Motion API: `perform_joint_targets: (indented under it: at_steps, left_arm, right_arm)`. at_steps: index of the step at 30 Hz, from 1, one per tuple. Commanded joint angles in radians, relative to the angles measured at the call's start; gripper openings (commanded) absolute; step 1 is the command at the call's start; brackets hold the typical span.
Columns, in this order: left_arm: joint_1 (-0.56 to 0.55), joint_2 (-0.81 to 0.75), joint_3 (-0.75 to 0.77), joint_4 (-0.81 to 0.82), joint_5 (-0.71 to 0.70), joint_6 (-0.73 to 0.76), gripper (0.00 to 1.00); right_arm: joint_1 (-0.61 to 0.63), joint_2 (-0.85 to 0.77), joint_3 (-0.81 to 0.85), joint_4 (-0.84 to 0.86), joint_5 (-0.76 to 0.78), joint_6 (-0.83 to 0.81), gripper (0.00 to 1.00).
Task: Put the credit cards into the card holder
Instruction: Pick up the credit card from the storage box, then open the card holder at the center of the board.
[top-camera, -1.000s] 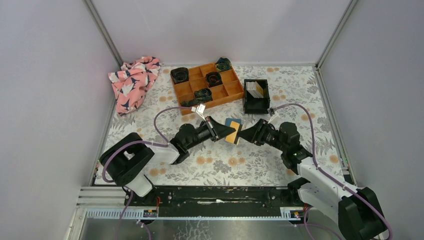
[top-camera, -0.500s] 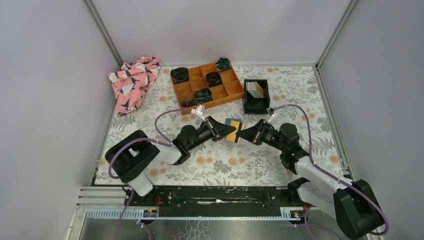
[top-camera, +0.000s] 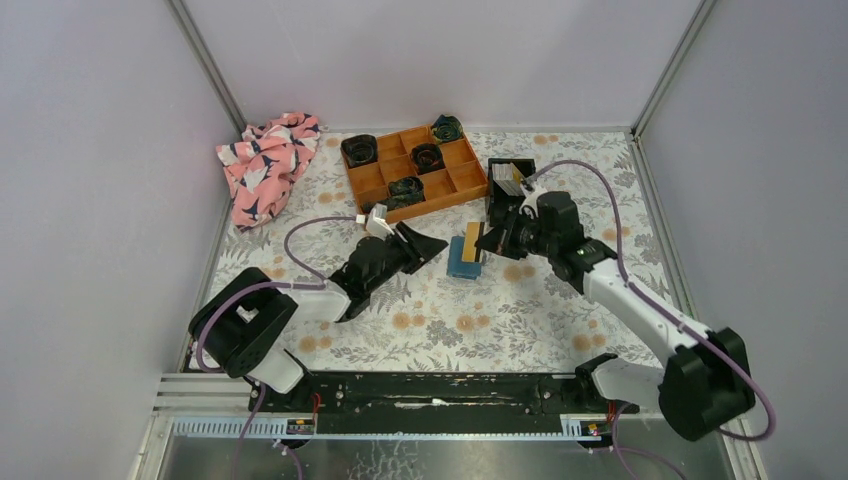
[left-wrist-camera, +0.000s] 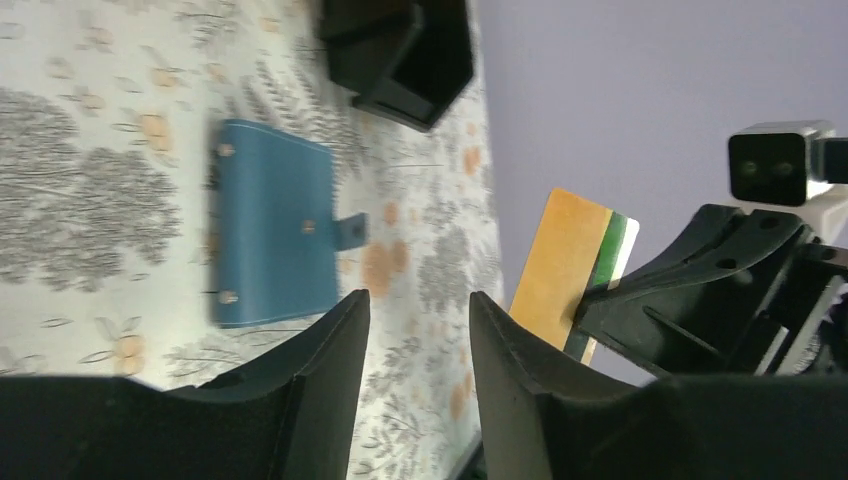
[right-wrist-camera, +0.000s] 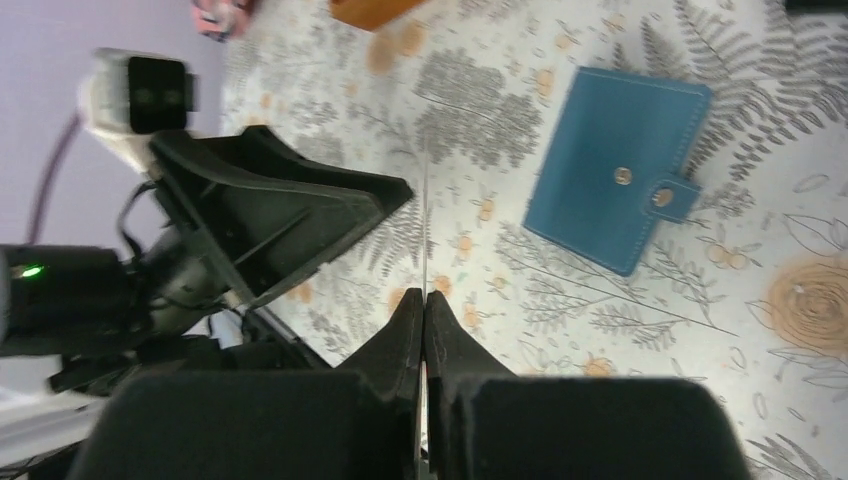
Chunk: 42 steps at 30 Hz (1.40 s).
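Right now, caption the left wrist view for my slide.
Right pincer grips an orange card near the closed teal card holder.

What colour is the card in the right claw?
The card is orange-tan with green and white edge stripes, clearest in the left wrist view.

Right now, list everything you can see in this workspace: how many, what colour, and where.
cloth: one, pink with dark pattern, bunched at far left
compartment tray: one, orange, far centre
dark rolls: four, in separate tray compartments
bin: one, black, right of the tray
cards in the bin: small stack, pale, count unclear
card holder: one, teal, closed, flat on the table between the tools
held card: one, tan with green and white stripes, in the right tool
table cover: one, white floral, under everything
left tool: one, black, open, empty
right tool: one, black, shut on the held card
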Motion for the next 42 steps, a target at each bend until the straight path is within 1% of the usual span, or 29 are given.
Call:
perform_joint_targets:
  at_steps: [1,8,16,19,28,42]
  left_arm:
    - [0.008,-0.024,0.060,-0.226,-0.081,0.133,0.47]
    - [0.009,0.005,0.164,-0.430,-0.145,0.252,0.40]
    - [0.008,0.079,0.275,-0.576,-0.169,0.342,0.37]
    - [0.008,0.108,0.305,-0.601,-0.169,0.366,0.36]
    - [0.008,0.177,0.372,-0.658,-0.167,0.416,0.35]
    - [0.007,0.247,0.417,-0.671,-0.143,0.433,0.34]
  right_arm:
    - [0.008,0.136,0.109,-0.191,0.070,-0.093,0.00]
    - [0.028,0.316,0.235,-0.259,0.123,-0.108,0.00]
    - [0.031,0.473,0.368,-0.366,0.181,-0.135,0.00]
    - [0.031,0.511,0.400,-0.393,0.191,-0.139,0.00]
    - [0.010,0.519,0.431,-0.462,0.237,-0.162,0.00]
    - [-0.080,0.488,0.350,-0.459,0.201,-0.200,0.00]
